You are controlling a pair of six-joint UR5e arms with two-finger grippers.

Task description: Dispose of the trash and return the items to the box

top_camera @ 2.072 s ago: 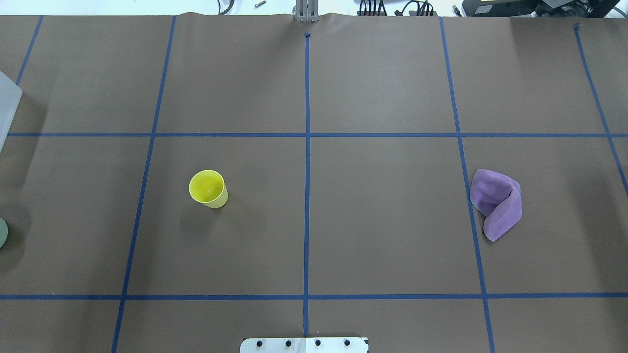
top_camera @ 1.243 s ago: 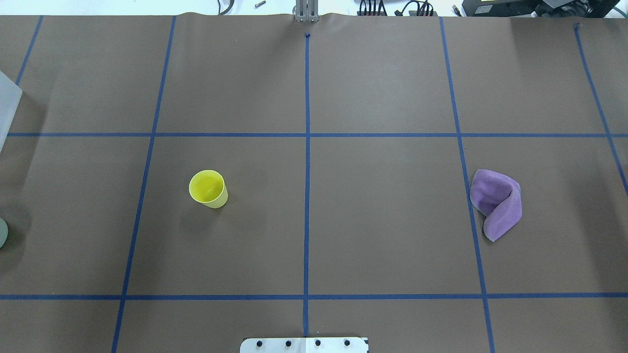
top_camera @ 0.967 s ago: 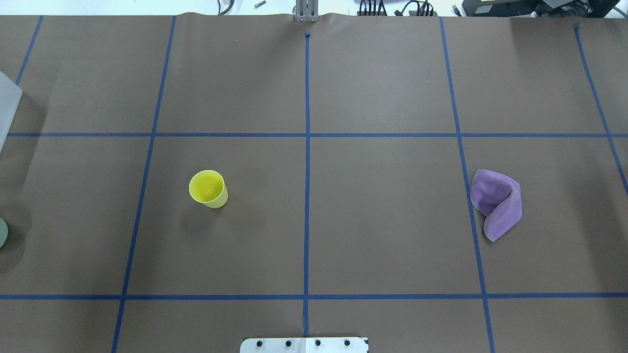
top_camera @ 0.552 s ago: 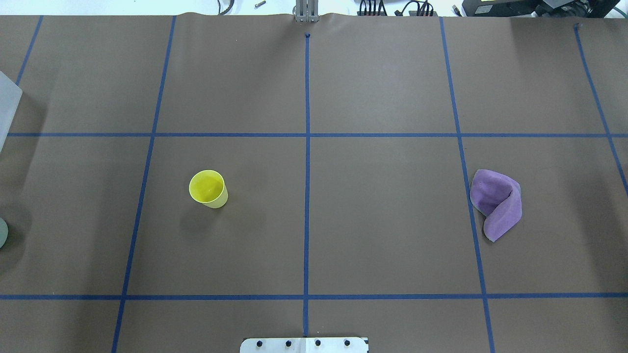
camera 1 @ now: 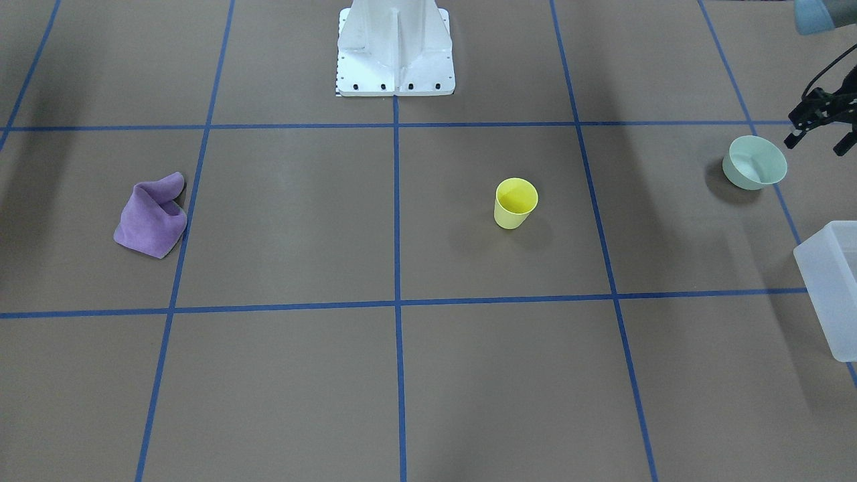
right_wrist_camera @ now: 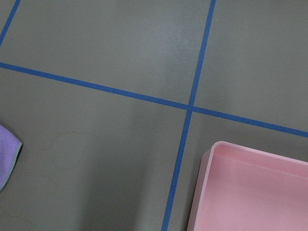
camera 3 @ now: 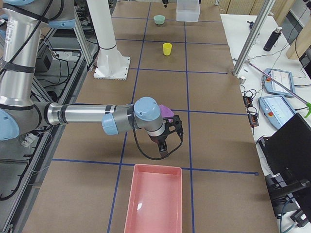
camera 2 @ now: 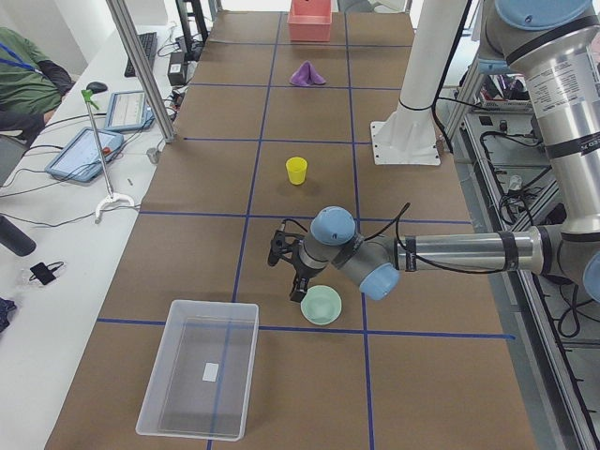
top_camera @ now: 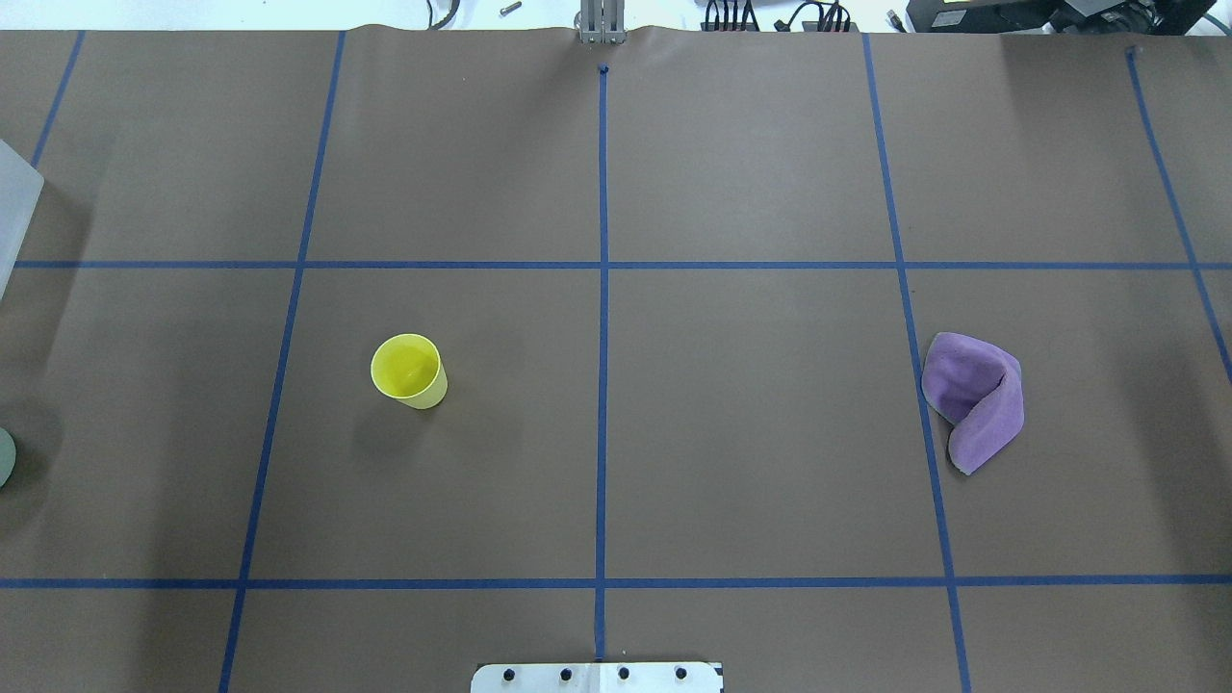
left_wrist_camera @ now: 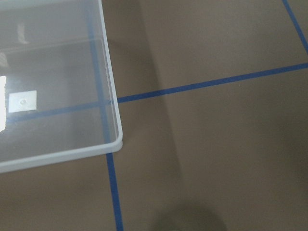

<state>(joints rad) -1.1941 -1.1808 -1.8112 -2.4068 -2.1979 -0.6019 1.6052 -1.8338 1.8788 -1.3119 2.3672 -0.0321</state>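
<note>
The small bright yellow tapered plastic cup [camera 1: 515,203] stands upright on the table [camera 1: 402,375], probably light, stiff and slick, best pinched across its rim by my left hand [camera 1: 817,144], spread and empty between it and the frosted white plastic box [camera 1: 833,294]; my right hand [camera 3: 167,138] is spread too.

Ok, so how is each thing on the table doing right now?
Yellow cup: upright, empty.
Green bowl: upright, empty.
Purple cloth: crumpled in a heap.
Frosted bin: open top, only a small label inside.
Pink bin: open top, empty.
Left gripper: fingers open, holding nothing.
Right gripper: fingers open, holding nothing.
</note>
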